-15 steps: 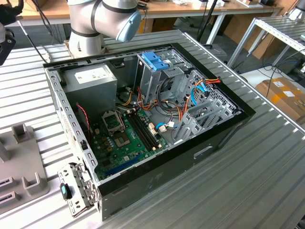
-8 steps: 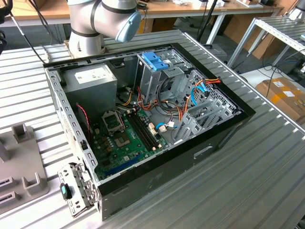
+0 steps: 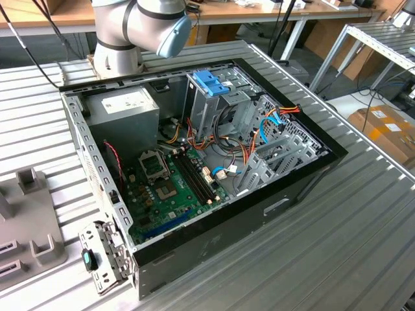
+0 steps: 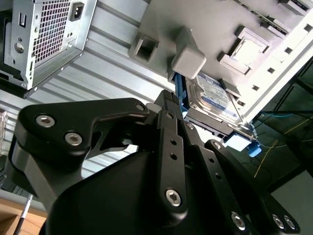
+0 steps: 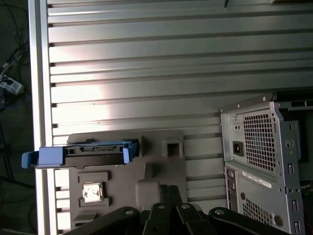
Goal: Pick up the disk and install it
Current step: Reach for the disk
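The disk [image 4: 214, 94] is a grey metal drive with a blue-and-white label and light blue rails. It stands on edge in a slot of a grey fixture plate [image 4: 205, 19]. In the first wrist view the disk [image 5: 96, 149] shows edge-on, its blue rail ends sticking out sideways. My gripper [image 5: 167, 189] hovers above the fixture, a short way off the disk, with its black fingers together and nothing between them. In the second wrist view the gripper [image 4: 168, 96] points at the fixture just beside the disk's rail.
An open computer case [image 3: 305, 175] lies on the slatted aluminium table [image 3: 363, 227], with a drive cage and blue bracket [image 3: 211, 83] and a grey power supply box [image 3: 123, 107] inside. The case's rear [image 5: 259, 147] is close to the fixture. The fixture sits at the table's edge [image 5: 39, 98].
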Robot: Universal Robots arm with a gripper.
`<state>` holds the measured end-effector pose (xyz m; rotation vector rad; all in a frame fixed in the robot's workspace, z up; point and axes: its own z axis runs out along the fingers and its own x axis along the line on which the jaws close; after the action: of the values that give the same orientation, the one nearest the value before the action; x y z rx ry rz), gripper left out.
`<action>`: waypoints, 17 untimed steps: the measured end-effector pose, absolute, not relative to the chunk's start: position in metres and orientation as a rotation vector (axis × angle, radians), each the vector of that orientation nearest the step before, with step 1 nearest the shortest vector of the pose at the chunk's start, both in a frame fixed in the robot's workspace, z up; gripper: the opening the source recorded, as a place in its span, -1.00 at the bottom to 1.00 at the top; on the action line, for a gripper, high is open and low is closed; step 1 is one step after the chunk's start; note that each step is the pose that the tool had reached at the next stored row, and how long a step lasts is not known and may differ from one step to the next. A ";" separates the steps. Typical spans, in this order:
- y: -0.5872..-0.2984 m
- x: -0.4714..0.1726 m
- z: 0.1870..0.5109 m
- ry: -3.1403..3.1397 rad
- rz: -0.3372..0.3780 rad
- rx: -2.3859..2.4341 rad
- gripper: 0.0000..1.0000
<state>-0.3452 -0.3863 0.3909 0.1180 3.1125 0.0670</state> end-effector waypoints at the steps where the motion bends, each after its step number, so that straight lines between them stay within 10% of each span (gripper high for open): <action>1: -0.386 -0.346 0.391 3.113 0.067 0.118 -0.79; 17: -0.384 -0.347 0.391 3.112 0.067 0.118 -0.79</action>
<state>-0.3470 -0.3840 0.3909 0.1181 3.1125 0.0671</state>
